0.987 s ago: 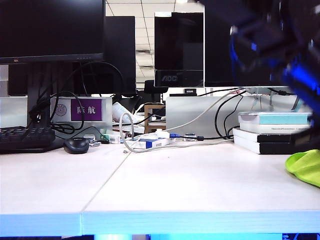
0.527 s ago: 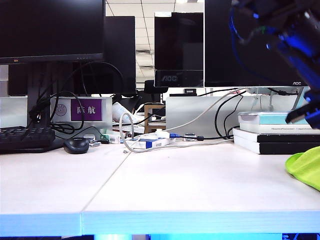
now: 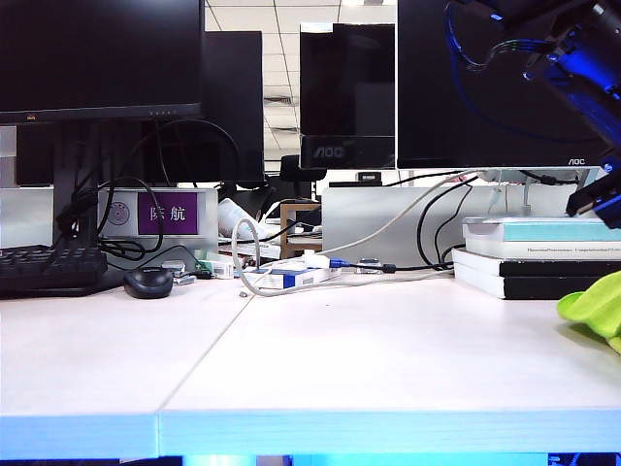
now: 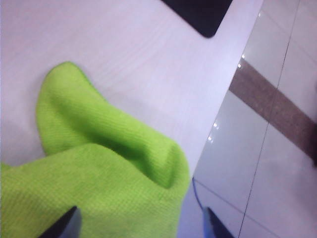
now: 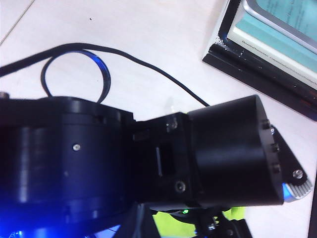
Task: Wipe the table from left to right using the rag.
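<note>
Change: since a second ago we have seen the dark arm at the upper right of the exterior view lift higher, and less of the fuzzy lime-green microfibre rag (image 3: 594, 309) now shows at the right edge.
Rag: we find it lying bunched on the wide flat white table (image 3: 320, 340), at the far right, near the table's side edge; the left wrist view shows its folds (image 4: 94, 173) beside the tiled floor (image 4: 277, 129).
Left gripper: the left gripper (image 4: 141, 225) hangs just above the rag; only two dark fingertips (image 4: 67, 225) show, set wide apart, with nothing pinched between them.
Right gripper: its jaws are shut on nothing; the right wrist view is filled by a black arm housing (image 5: 148, 158) over the table, with a scrap of green below it.
Behind: a flat black computer mouse (image 3: 148, 282) and a black keyboard (image 3: 49, 269) sit at the left, a stack of pale books (image 3: 532, 254) at the right, black monitors (image 3: 97, 58) further back.
</note>
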